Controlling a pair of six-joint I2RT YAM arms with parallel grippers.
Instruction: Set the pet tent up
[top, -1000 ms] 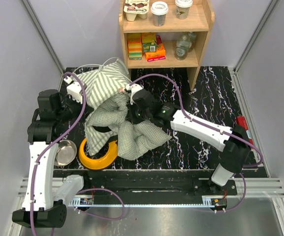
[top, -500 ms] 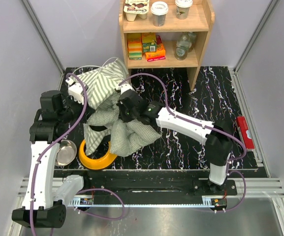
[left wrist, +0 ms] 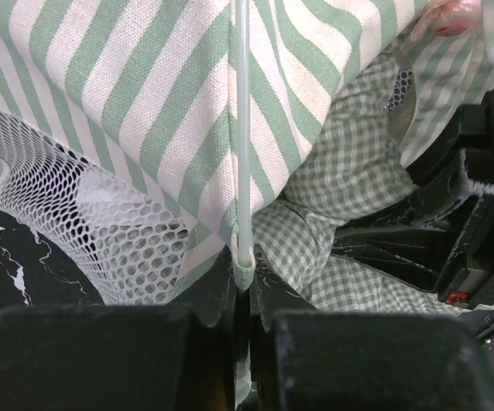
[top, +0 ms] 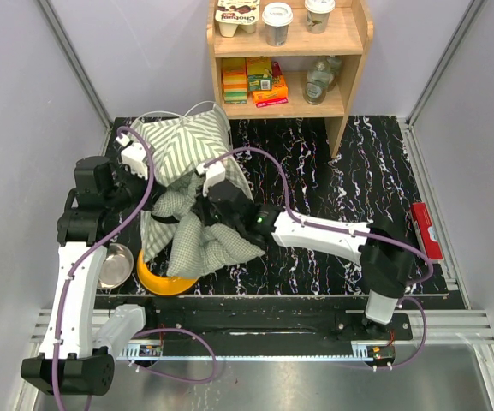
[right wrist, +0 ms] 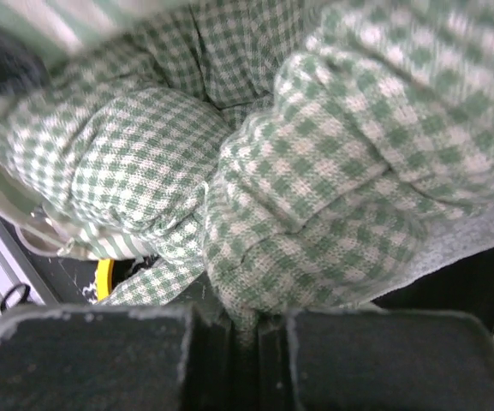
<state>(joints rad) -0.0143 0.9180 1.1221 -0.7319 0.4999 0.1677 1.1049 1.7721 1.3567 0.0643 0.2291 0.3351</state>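
The pet tent [top: 182,147] is up on its poles just behind the yellow bowl holder [top: 163,278], its striped cloth spread, and the checked cushion is being worked into it. The left gripper [left wrist: 242,287] is pinched tight on the tent's corner seam, where a white pole [left wrist: 243,128] ends. The right gripper [right wrist: 245,318] is clamped on the checked cushion [right wrist: 315,188] bunched over the holder.

The left arm [top: 68,295] and right arm [top: 324,233] have long white shells between chunky black joints. A purple cable [top: 247,149] loops along each. At the lower left sits a black base [top: 67,374]. Wrist views show matte black fingers [left wrist: 101,360].
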